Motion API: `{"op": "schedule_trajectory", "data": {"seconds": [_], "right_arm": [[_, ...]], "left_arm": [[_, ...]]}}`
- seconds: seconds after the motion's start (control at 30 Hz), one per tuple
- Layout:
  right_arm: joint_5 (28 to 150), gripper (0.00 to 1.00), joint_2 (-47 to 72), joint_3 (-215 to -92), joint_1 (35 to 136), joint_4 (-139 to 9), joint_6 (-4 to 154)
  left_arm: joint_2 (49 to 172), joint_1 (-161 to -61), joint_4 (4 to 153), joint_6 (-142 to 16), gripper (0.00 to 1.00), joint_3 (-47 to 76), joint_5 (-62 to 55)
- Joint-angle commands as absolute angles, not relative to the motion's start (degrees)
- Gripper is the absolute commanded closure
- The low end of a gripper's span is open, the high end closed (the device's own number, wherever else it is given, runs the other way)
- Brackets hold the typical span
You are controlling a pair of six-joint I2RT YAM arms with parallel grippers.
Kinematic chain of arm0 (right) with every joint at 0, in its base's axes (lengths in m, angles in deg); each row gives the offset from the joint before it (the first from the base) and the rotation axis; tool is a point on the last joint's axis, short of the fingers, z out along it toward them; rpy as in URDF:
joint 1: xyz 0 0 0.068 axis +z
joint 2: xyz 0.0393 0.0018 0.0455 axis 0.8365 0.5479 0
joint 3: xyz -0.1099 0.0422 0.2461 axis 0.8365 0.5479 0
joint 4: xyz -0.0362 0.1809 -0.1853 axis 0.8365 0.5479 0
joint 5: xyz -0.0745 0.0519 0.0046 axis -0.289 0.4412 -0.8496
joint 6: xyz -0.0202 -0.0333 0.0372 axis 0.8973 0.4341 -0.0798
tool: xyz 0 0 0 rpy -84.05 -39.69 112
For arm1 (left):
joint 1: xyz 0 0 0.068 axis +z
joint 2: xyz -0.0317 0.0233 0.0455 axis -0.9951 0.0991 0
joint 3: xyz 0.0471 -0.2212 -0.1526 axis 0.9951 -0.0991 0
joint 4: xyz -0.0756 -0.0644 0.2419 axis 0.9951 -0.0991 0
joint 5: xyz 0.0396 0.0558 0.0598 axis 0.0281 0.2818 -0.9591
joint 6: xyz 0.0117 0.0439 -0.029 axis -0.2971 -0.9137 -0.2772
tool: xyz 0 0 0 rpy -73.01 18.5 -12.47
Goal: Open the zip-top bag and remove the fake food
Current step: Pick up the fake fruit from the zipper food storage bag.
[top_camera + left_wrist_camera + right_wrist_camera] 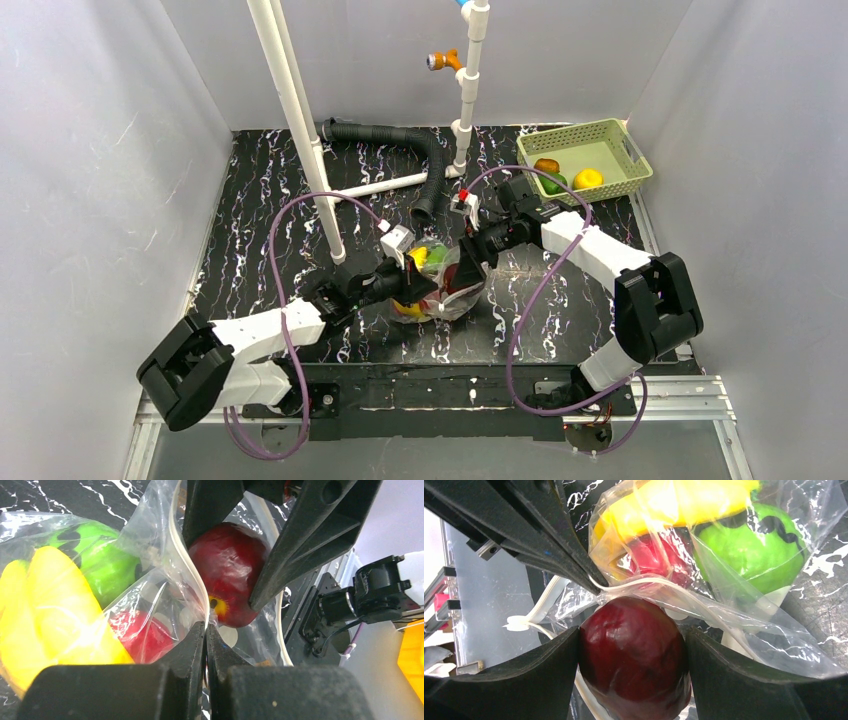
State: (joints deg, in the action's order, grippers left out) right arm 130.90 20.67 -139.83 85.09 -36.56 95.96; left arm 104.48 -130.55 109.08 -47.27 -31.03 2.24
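The clear dotted zip-top bag [447, 290] lies mid-table with its mouth open. My left gripper [418, 287] is shut on the bag's rim, which shows pinched between its tips in the left wrist view [206, 630]. My right gripper [470, 262] reaches into the mouth and is shut on the dark red apple [631, 650], one finger on each side. The apple also shows in the left wrist view [227, 565]. Inside the bag [744, 625] are a yellow piece [674, 505], a green ball [754, 545] and a red piece [656, 555].
A green basket [618, 145] at the back right holds an orange-brown piece [546, 165], a green piece [555, 184] and a yellow lemon [588, 178]. White pipes [300, 130] and a black corrugated hose [425, 165] stand behind the bag. White walls enclose the table.
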Motion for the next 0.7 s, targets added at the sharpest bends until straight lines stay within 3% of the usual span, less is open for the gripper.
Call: {"op": "schedule_trajectory", "data": {"seconds": [0.0,0.67], "right_arm": [[136.35,0.86,18.70,-142.59,86.05,-33.28,100.92],[137.86,0.86,18.76,-147.49,83.17,-32.82,98.93]], "left_arm": [[102.07,-130.59,103.85,-50.23,1.00,-28.58,0.23],[103.23,-130.59,102.37,-50.06,1.00,-26.07,2.60]]}}
